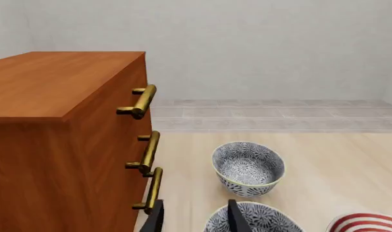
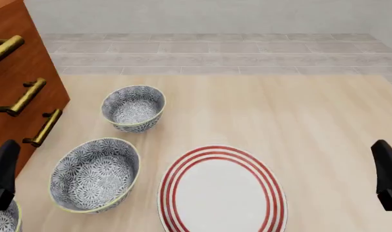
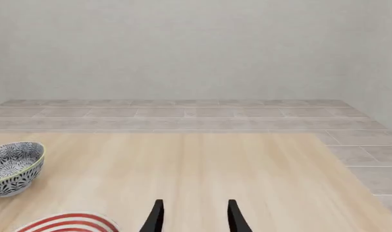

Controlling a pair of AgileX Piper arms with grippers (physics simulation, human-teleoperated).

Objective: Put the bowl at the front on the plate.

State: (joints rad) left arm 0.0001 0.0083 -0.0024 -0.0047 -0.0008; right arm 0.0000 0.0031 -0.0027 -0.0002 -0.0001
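So the three patterned bowls run in a diagonal line down the left side of the surface (image 2: 299,111), alongside the wooden cabinet (image 2: 15,72). The plate (image 2: 222,193) sits to their right, near the front edge and bare. I reckon the bowl (image 2: 2,220) the task means is the nearest one. You only see a sliver of it in the bottom left corner of the front view, just beside or maybe under the left gripper (image 1: 196,220). It's well apart from the plate, with the middle bowl (image 2: 95,174) closer to the plate than it is.

Both arms look parked at the near edge, one on each side. Makes sense to me: nothing has been grabbed and the plate stays reachable from either side. The left arm seems the obvious pick, since the bowl is right by it.

The front view only shows the arms as dark lumps, so it's no use for the jaws. The wrist views sort that out: the left jaws are parted with nothing between them, and the right gripper (image 3: 194,220) is the same, spread and empty.

Funny thing is, the left wrist view shows the far bowl (image 1: 249,166), the middle one and the plate's rim. It misses the target bowl completely.
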